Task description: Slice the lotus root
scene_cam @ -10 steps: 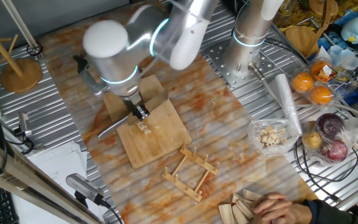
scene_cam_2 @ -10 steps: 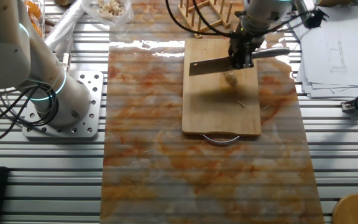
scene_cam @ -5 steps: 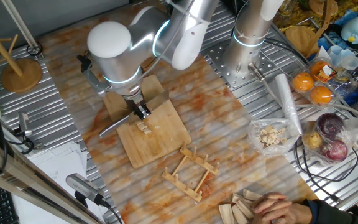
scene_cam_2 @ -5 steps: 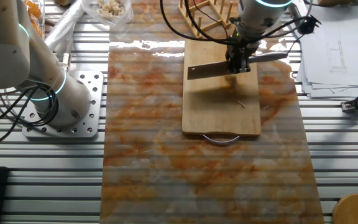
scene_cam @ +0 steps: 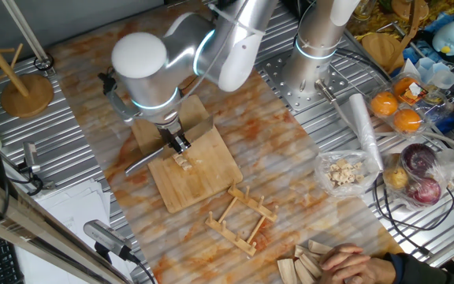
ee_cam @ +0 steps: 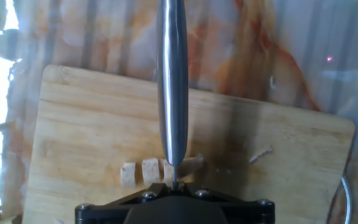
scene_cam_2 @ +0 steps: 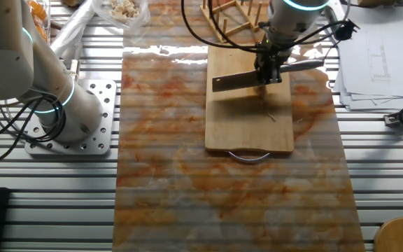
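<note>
Where the marbled desk point(scene_cam_2: 166, 175) spreads between ribbed metal panels, the silver arm point(scene_cam: 172, 55) bends down over the wooden board point(scene_cam_2: 247, 105), which lies flat near the middle of the desk. At the arm's tip the claw point(scene_cam_2: 268, 68) is clamped narrowly on the blade just by the handle of a cleaver-style knife point(scene_cam_2: 238, 80), whose flat blade reaches sideways over the board in the other fixed view. From the hand view the knife point(ee_cam: 172, 87) appears edge-on as a bright steel strip running up the middle, with the claw's black base at the bottom edge; its fingers cannot be made out there.

Under the blade lies the lotus root point(ee_cam: 160, 170), on the board's surface toward the near edge in the hand view. Two pale slices sit apart to the left of the blade, a third touches it, and a darker uncut stub pokes out on the right. A thin pale sliver point(ee_cam: 260, 154) rests alone on the board, well apart to the right. A slatted wooden rack point(scene_cam: 241, 217) stands just beside the board.
</note>
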Robot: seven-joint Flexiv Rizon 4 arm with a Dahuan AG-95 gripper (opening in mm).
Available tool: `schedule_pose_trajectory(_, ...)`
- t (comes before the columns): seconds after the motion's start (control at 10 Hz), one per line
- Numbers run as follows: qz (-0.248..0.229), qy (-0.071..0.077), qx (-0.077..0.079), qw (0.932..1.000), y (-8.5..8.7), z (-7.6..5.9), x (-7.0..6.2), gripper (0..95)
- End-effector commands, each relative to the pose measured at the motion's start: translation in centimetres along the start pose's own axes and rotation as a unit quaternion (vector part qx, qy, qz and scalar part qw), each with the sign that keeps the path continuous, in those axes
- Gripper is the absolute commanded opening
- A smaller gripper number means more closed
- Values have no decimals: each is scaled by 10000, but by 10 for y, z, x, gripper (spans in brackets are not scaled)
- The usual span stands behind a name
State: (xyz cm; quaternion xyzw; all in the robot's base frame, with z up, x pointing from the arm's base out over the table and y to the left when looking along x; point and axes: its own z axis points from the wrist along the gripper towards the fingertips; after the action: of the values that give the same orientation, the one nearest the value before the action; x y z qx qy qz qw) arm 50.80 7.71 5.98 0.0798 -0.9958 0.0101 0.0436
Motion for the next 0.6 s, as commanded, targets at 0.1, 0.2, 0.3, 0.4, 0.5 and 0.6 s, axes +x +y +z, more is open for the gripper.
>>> schedule_pose_trajectory(0.1,116,-71,0,9999,-2,16,-8,0)
schedule_pose_trajectory(0.2,169,-70,-27,9998,-2,22,-11,0)
schedule_pose_trajectory(0.3,190,-52,-52,9998,0,24,-13,0)
schedule_pose_trajectory(0.4,185,43,-49,9998,0,24,-14,0)
schedule_pose_trajectory(0.5,48,-27,-40,10000,-4,20,-9,0)
schedule_pose_trajectory(0.6,-6,-55,-114,9999,-7,14,-6,0)
